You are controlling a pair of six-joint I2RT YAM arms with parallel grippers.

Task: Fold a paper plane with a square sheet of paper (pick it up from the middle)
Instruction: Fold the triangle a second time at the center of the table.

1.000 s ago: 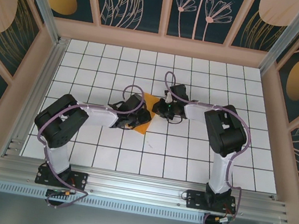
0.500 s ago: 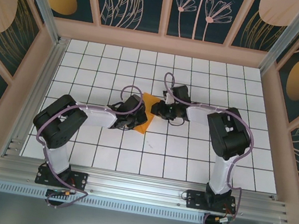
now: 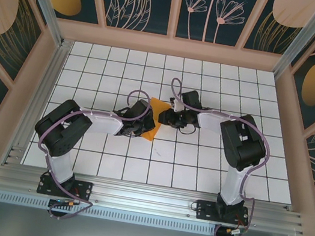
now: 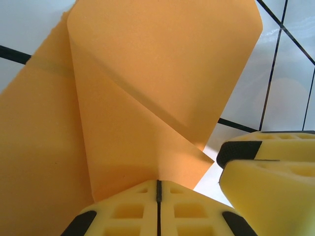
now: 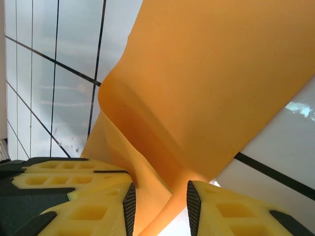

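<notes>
Tiled table (image 3: 210, 164): paper (image 4: 147, 73) between left tool (image 4: 158, 189), right tool (image 5: 158, 196)

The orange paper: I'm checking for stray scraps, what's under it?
White gridded table shows around the orange paper; anything lying directly beneath the sheet is covered.

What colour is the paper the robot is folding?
The paper is plain orange all over. The left wrist view shows it best.
</notes>
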